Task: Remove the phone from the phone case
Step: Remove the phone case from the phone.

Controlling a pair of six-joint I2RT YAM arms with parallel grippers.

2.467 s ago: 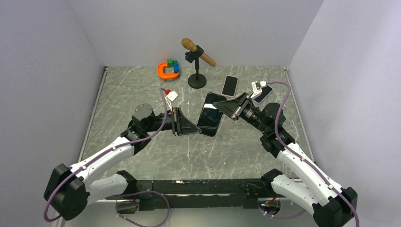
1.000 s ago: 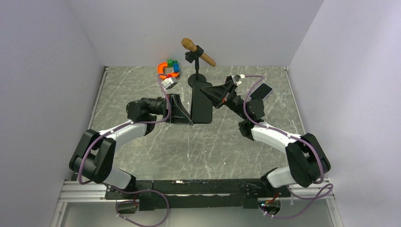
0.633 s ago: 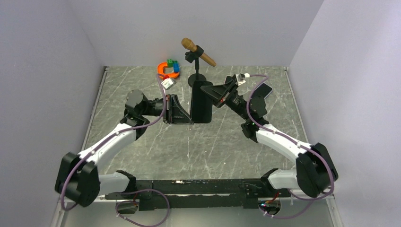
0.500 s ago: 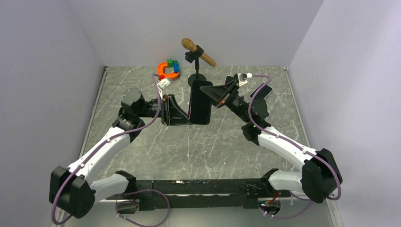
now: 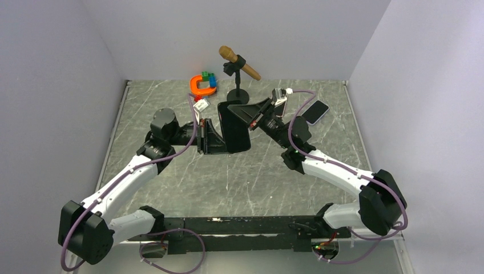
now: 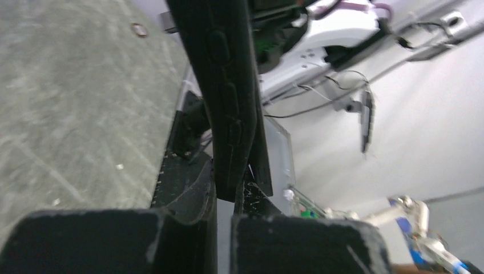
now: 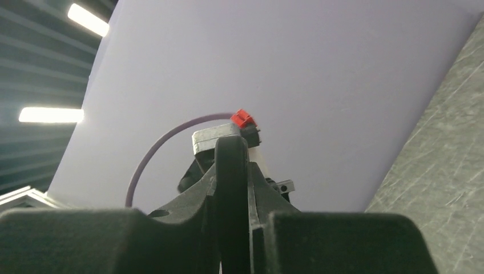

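Observation:
A black phone in its black case (image 5: 234, 128) is held up off the table between my two grippers, its dark screen side toward the top camera. My left gripper (image 5: 220, 145) is shut on its lower left edge; the left wrist view shows the case's edge with side buttons (image 6: 228, 97) pinched between my fingertips (image 6: 197, 194). My right gripper (image 5: 244, 113) is shut on its upper right edge; the right wrist view shows the thin black edge (image 7: 231, 188) clamped between the jaws. I cannot tell phone from case here.
A microphone on a stand (image 5: 238, 74) stands just behind the phone. An orange clamp with coloured bricks (image 5: 202, 84) lies at back left. Another phone (image 5: 315, 112) lies at back right on the marble table (image 5: 171, 182). Grey walls enclose three sides.
Both grippers lifted the cased phone a little higher and carried it back and left, turning and tilting it somewhat, with its broad screen side still toward the top camera.

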